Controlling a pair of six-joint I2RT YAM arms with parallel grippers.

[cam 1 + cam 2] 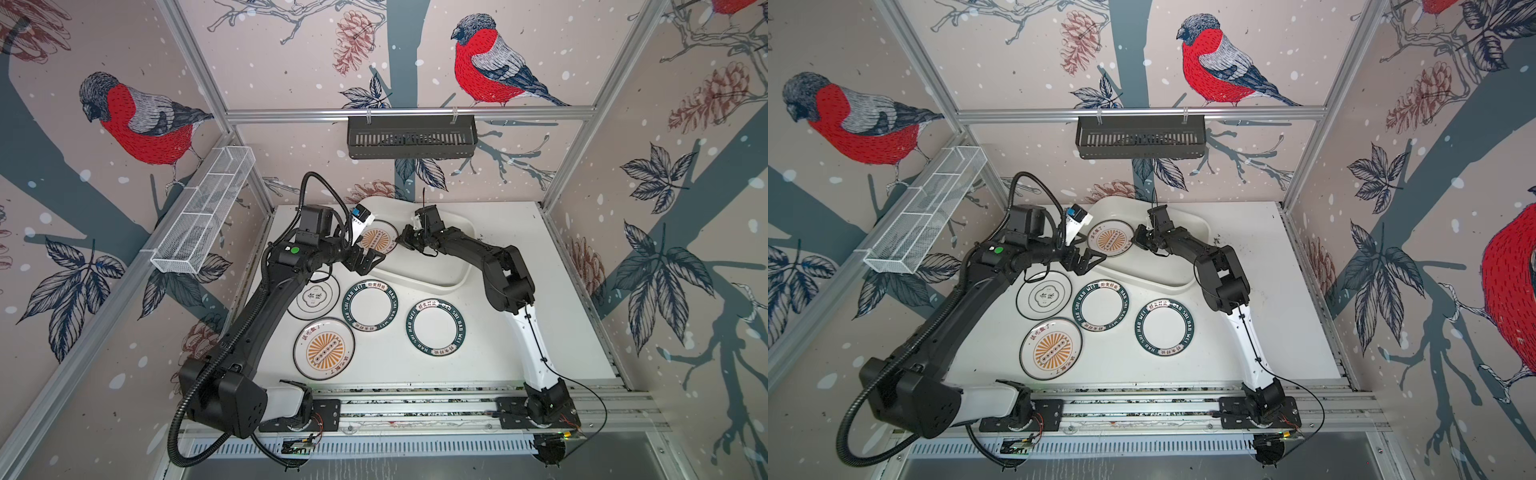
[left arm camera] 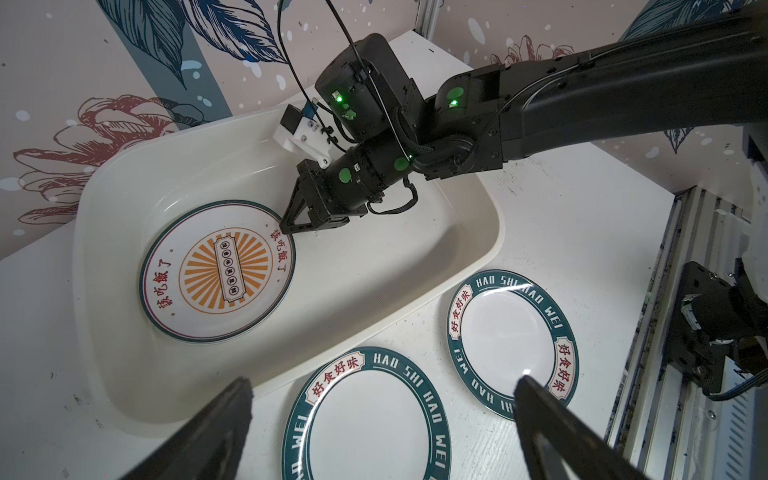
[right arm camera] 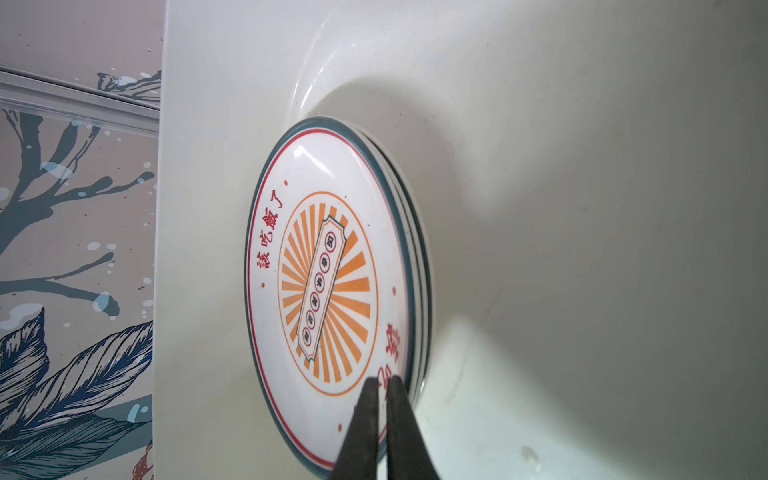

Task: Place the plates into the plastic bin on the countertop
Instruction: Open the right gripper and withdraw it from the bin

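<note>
A stack of plates topped by an orange sunburst plate (image 1: 376, 241) (image 2: 216, 270) (image 3: 328, 286) lies in the white plastic bin (image 1: 440, 278) (image 2: 374, 266). My right gripper (image 1: 401, 240) (image 2: 286, 228) (image 3: 384, 380) is shut with nothing between its fingers, tips just over that plate's rim. My left gripper (image 1: 368, 262) (image 2: 382, 399) is open and holds nothing, hovering by the bin's near-left rim above a green-lettered plate (image 1: 370, 305) (image 2: 365, 424). On the countertop (image 1: 540, 291) also lie another green-lettered plate (image 1: 435, 328) (image 2: 511, 340), a quatrefoil plate (image 1: 318, 297) and a sunburst plate (image 1: 324, 349).
A black slatted basket (image 1: 411, 137) hangs on the back rail. A white wire-mesh basket (image 1: 203, 216) is fixed along the left wall. Aluminium rails (image 1: 415, 407) carrying both arm bases run along the front edge. The left arm's cable loops over the table's back left.
</note>
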